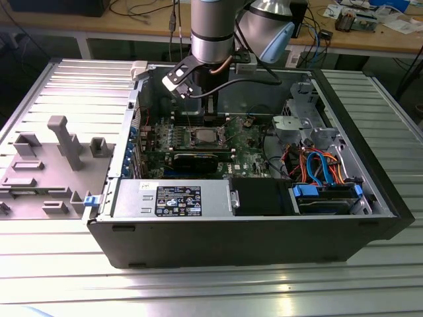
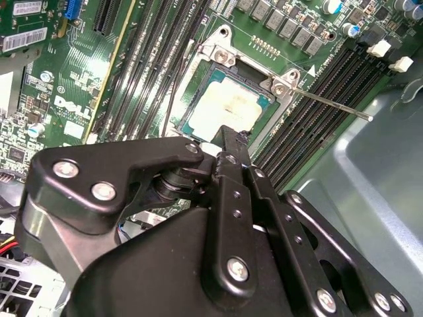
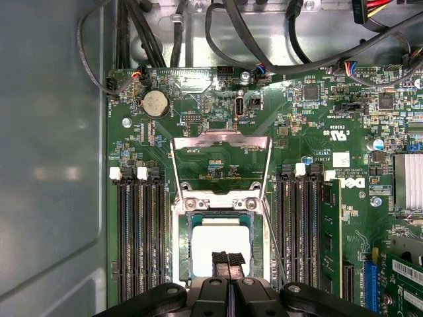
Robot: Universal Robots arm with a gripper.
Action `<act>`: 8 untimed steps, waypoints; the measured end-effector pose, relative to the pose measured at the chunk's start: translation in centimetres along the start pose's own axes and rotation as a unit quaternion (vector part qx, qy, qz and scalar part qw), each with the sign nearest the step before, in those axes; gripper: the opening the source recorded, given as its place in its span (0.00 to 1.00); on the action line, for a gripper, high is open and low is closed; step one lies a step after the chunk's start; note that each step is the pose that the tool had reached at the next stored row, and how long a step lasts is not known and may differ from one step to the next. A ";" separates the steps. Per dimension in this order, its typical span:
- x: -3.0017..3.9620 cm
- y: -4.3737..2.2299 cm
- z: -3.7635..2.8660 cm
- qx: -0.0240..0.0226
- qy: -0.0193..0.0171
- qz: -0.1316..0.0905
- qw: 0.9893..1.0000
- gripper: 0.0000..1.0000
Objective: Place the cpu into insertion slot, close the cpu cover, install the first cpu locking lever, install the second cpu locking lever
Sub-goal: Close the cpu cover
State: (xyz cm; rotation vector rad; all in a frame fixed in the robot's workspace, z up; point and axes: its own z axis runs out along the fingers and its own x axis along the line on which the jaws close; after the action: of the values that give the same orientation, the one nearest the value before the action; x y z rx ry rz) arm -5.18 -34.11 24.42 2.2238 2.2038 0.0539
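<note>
While cpu [image 3: 215, 241] sits in insertion slot [image 3: 221, 205]: claw [image 3: 228, 259] closed, nothing held, tips over it
cpu cover [image 3: 221, 140]: flipped open
dir: 3 o'clock from claw, exterior view

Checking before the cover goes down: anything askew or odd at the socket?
Nothing stands out. The cpu lies flat and square in the insertion slot. The cpu cover is swung open off it, and a locking lever juts out unlatched. The gripper hangs over the cpu, fingers shut.
</note>
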 end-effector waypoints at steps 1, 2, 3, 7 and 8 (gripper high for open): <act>0.00 0.00 -0.03 0.000 0.000 0.000 1.000 0.11; 0.00 0.00 -0.05 0.000 0.000 0.000 1.000 0.11; 0.00 0.00 -0.10 0.000 0.000 0.000 1.000 0.11; 0.00 0.01 -0.34 0.000 0.000 0.000 1.000 0.11; 0.01 0.01 -0.39 0.000 0.000 0.000 1.000 0.11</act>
State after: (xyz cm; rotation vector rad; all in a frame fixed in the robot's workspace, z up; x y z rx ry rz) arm -5.18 -34.11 24.82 2.2238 2.2038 0.0538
